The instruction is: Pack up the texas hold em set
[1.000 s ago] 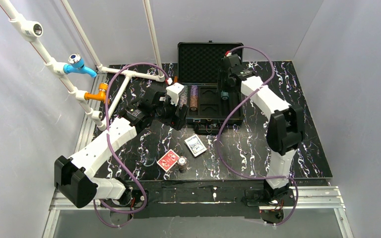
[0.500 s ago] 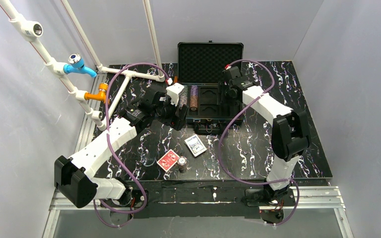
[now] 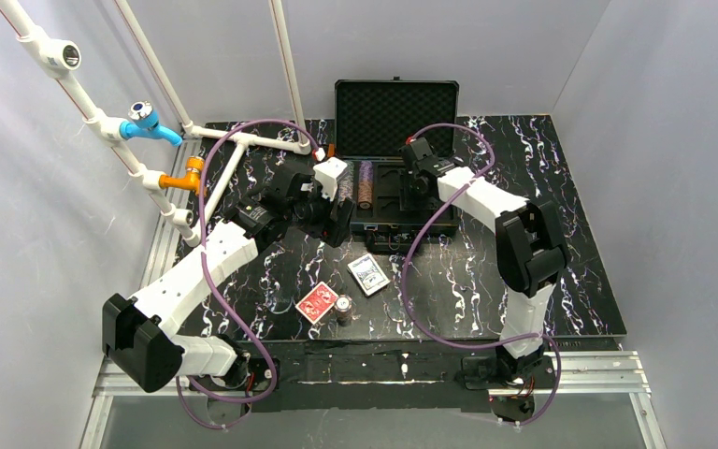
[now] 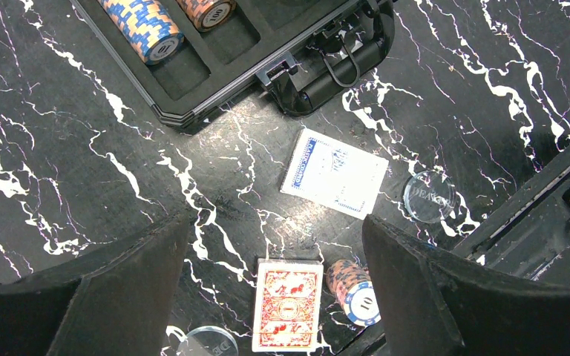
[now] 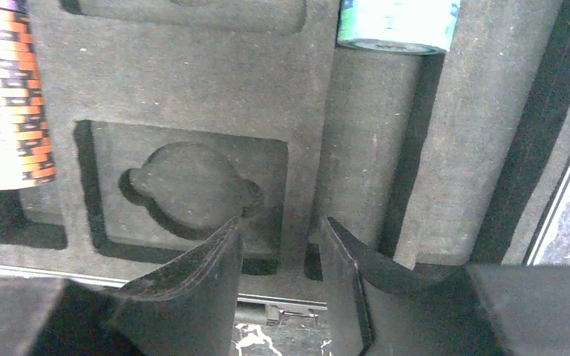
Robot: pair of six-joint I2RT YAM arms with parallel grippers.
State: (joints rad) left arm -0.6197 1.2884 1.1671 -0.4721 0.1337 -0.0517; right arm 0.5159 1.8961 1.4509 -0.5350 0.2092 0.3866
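The black briefcase (image 3: 441, 217) lies open at the back of the table, its egg-crate lid (image 3: 395, 103) standing up. A row of striped chips (image 3: 366, 184) sits in its left slot, and also shows in the left wrist view (image 4: 145, 26). The red-backed deck (image 3: 317, 301), the blue-backed deck (image 3: 368, 274) and a short chip stack (image 3: 343, 308) lie on the table in front. My left gripper (image 3: 341, 220) hangs wide open and empty left of the case, high above the decks (image 4: 288, 302). My right gripper (image 5: 280, 222) is open and empty over the case's foam insert, beside a card recess (image 5: 189, 185).
Green-edged chips (image 5: 397, 26) lie in a right-hand slot. A clear dealer button (image 4: 430, 196) lies beside the blue deck (image 4: 334, 182), another clear disc (image 4: 206, 343) near the red deck. The case handle (image 4: 341, 70) faces the decks. White pipes (image 3: 234, 164) stand at the back left.
My right gripper has moved left from the case's right side to over its middle. The left arm and the things on the table have not moved.
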